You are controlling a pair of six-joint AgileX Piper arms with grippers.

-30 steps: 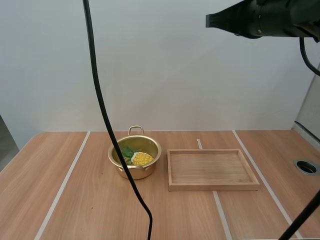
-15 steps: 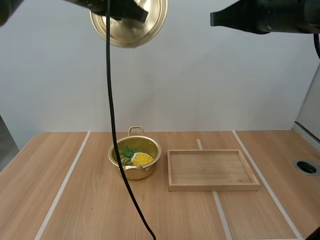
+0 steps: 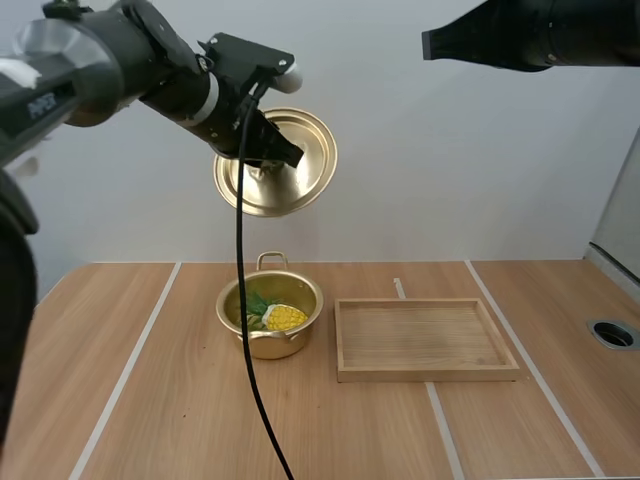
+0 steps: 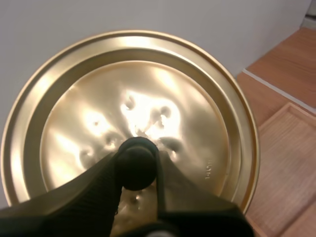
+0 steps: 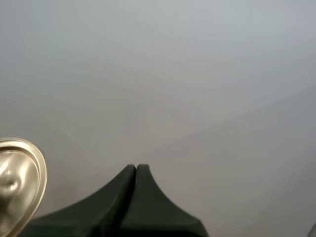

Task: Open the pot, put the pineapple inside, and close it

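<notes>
A golden pot (image 3: pixel 270 316) stands uncovered on the table left of centre, with a yellow pineapple (image 3: pixel 283 318) and its green leaves lying inside. High above it my left gripper (image 3: pixel 262 152) is shut on the black knob (image 4: pixel 136 163) of the golden lid (image 3: pixel 277 163), which hangs tilted on edge in the air. The lid's shiny top face (image 4: pixel 129 129) is right in front of the left wrist camera. My right gripper (image 3: pixel 432 43) is raised high at the upper right, its fingers (image 5: pixel 135 174) shut together as one dark wedge with nothing in them; the lid's rim (image 5: pixel 19 185) shows beside it.
A shallow wooden tray (image 3: pixel 422 338) lies just right of the pot, with nothing in it. A round hole (image 3: pixel 612 334) is set in the table at the far right. Pale strips run across the wooden tabletop.
My left arm has come down and into view with the lid, which now hangs lower, tilted above the pot. The right arm has hardly moved.
</notes>
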